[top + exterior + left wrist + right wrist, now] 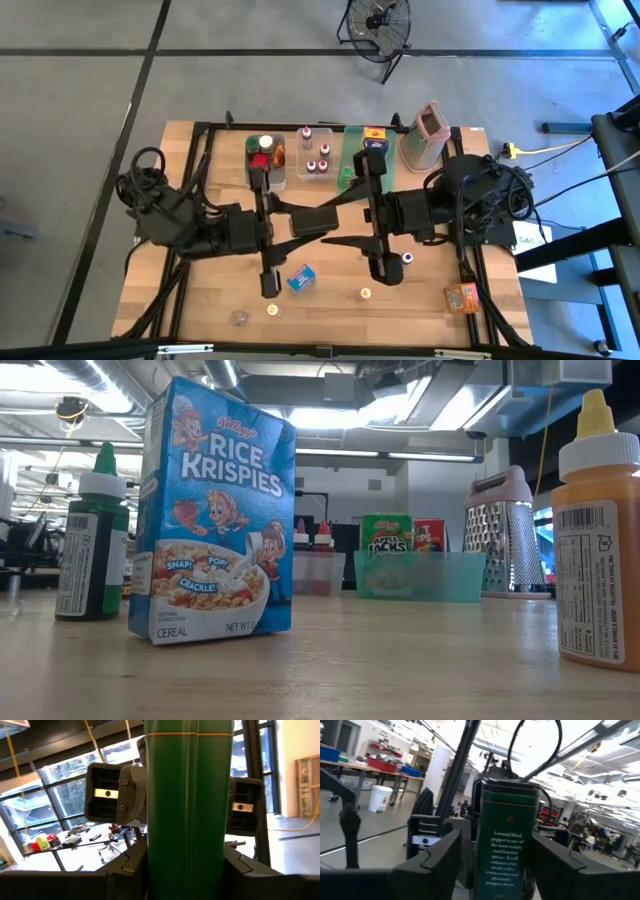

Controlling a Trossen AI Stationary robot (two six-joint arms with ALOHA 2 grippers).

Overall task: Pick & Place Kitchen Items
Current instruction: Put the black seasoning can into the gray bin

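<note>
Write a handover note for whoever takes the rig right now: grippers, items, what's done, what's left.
Left gripper: shut on a green container.
Right gripper: at a green pepper tin.
Done: red-capped bottles are in the clear bin, and small boxes are in the green tray at the back.
Left on the front of the table: Rice Krispies box, orange box, green bottle and orange bottle.
</note>
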